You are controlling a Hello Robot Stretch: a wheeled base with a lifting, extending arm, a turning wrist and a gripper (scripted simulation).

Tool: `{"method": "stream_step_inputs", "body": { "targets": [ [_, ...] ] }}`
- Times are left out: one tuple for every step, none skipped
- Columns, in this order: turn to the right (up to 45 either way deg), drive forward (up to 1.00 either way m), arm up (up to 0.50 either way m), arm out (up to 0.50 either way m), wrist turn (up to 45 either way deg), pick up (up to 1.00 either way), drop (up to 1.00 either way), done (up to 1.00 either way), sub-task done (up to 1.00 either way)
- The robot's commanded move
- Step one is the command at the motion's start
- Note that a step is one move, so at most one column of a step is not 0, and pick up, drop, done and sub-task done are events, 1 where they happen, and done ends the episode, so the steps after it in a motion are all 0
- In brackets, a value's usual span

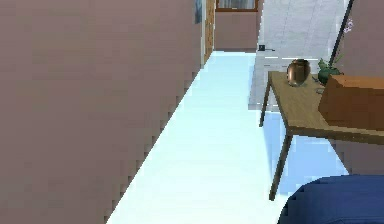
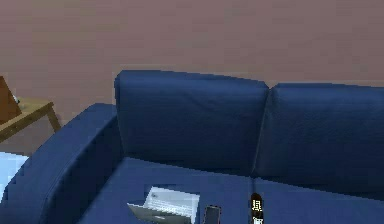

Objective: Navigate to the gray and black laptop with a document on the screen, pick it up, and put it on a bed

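Observation:
A grey, open laptop-like thing point(image 2: 165, 203) shows at the bottom of the arm side view, on the seat of a dark blue sofa point(image 2: 200, 120). Just right of it is a phone point(image 2: 212, 213), a small dark body, with the arm's white marked squares point(image 2: 257, 208) beside it. The grey thing lies on the sofa seat, so the gripper does not hold it.
In the forward view a pale floor point(image 1: 200, 130) runs along a mauve wall point(image 1: 90, 90) toward a far doorway point(image 1: 236, 25). At the right stands a wooden table point(image 1: 305, 110) with a brown box point(image 1: 352, 100), a round pot point(image 1: 298, 72) and a plant point(image 1: 327, 72). The sofa's arm point(image 1: 335, 200) fills the lower right corner.

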Motion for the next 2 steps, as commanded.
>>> {"method": "stream_step_inputs", "body": {
  "targets": [
    [0.0,0.00,0.00,0.18,0.0,0.00,0.00,0.00,0.00],
    [0.0,0.00,0.00,0.00,45.0,0.00,0.00,0.00,0.00]
  ]
}}
